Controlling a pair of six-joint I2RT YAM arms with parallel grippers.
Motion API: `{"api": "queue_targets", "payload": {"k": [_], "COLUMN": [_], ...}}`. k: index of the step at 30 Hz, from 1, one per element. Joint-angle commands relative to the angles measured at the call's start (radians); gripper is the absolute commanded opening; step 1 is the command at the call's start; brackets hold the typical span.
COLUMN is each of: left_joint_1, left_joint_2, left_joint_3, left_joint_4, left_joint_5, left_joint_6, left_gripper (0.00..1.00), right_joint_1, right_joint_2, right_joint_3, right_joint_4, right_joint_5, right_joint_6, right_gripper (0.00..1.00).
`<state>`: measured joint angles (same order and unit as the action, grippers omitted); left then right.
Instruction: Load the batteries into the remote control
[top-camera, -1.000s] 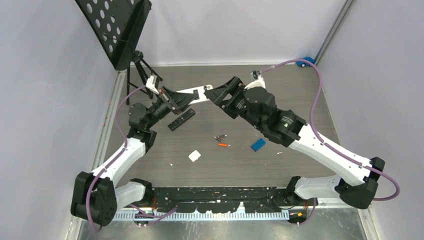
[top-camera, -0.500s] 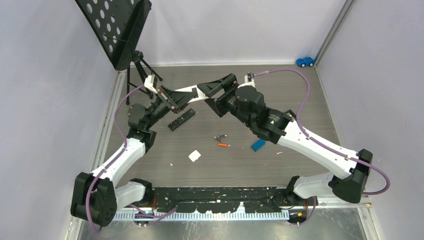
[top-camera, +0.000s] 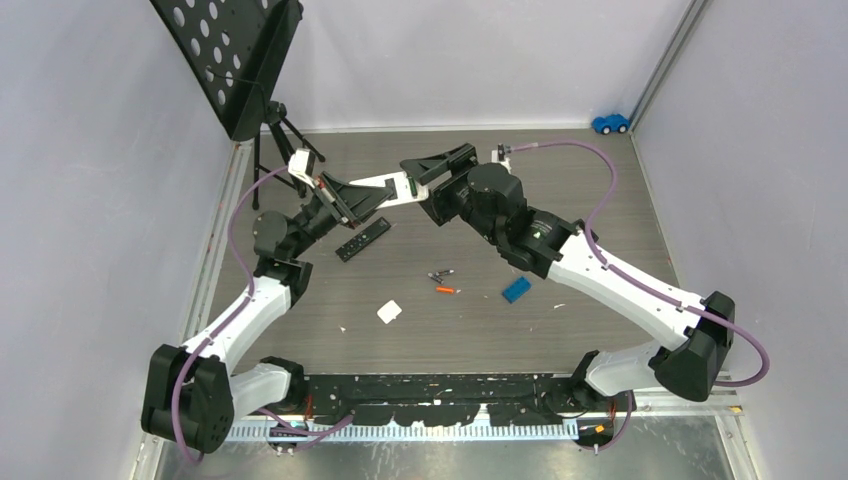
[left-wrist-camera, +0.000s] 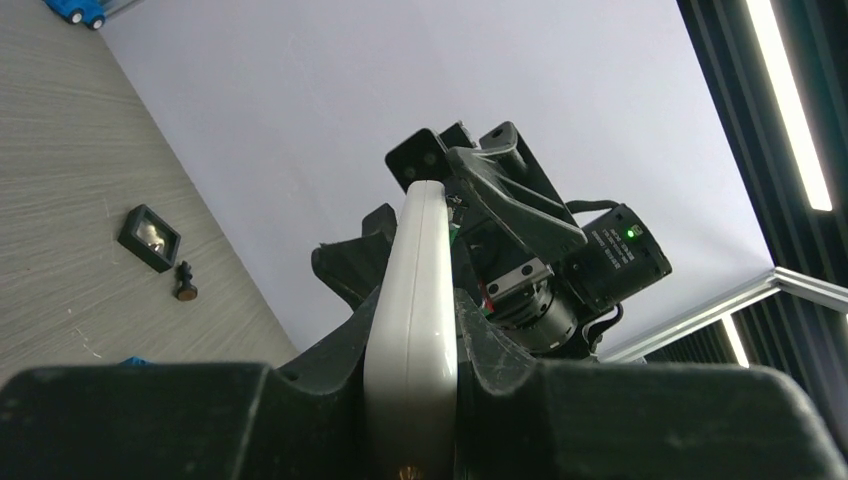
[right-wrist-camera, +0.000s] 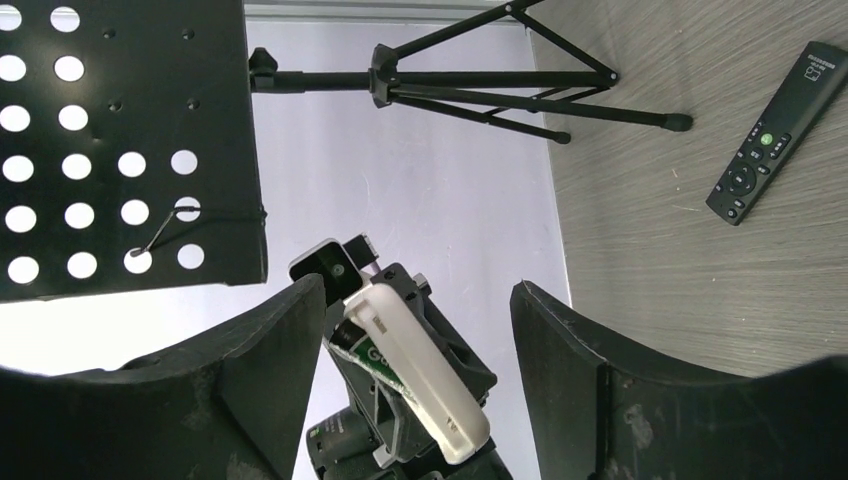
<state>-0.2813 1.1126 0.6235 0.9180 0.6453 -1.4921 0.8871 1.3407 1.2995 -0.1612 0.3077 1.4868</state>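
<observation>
Lying on the table (top-camera: 640, 200), the orange battery (top-camera: 445, 290) and a dark battery (top-camera: 440, 273) sit apart from the white remote (top-camera: 385, 187), on its near side. The left gripper (left-wrist-camera: 412, 345) clamps it aloft. The right gripper (right-wrist-camera: 418, 292) gapes at its far end, contact unclear, and the remote's green patch (right-wrist-camera: 375, 357) is too blurred to read.

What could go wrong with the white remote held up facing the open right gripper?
The left gripper holds the white remote by one end only, so a push from the right gripper could lever it loose. Both grippers sit close together in the top view; a small overshoot may make them collide.
</observation>
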Motion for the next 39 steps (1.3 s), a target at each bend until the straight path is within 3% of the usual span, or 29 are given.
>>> {"api": "queue_targets", "payload": {"k": [1,13,23,28,33,39], "left_joint_1": [-0.001,-0.001,-0.001,-0.001,-0.001,-0.001], "left_joint_2": [-0.008,0.012,0.0,-0.001,-0.002,-0.024], "left_joint_3": [-0.005,0.039,0.071,0.089,0.091,0.072], "left_joint_4": [0.088,0.057,0.056,0.046,0.01,-0.012], "left_joint_5": [0.021,0.008,-0.019,-0.04,-0.054,-0.075], "left_joint_6": [0.029,-0.025,-0.099,-0.199,-0.366,-0.457], "left_gripper": [0.0,0.0,0.0,0.0,0.0,0.0], "right_joint_1": [-0.012,-0.04,-0.046,-0.048,-0.075,-0.086], "right_joint_2": [-0.003,-0.017,-0.007,-0.006,0.002,0.001], "right_joint_3": [0.04,-0.012,-0.015,-0.026,-0.07,-0.089], "right_joint_4": [0.023,0.09,0.091,0.09,0.221,0.202], "right_joint_5": [-0.002,-0.055,-0.105,-0.116,-0.21,-0.214], "right_joint_6": [0.03,0.023,-0.003,-0.061,-0.162,-0.259], "right_gripper": [0.7,0.57,0.39,0.29,0.29,0.25]}}
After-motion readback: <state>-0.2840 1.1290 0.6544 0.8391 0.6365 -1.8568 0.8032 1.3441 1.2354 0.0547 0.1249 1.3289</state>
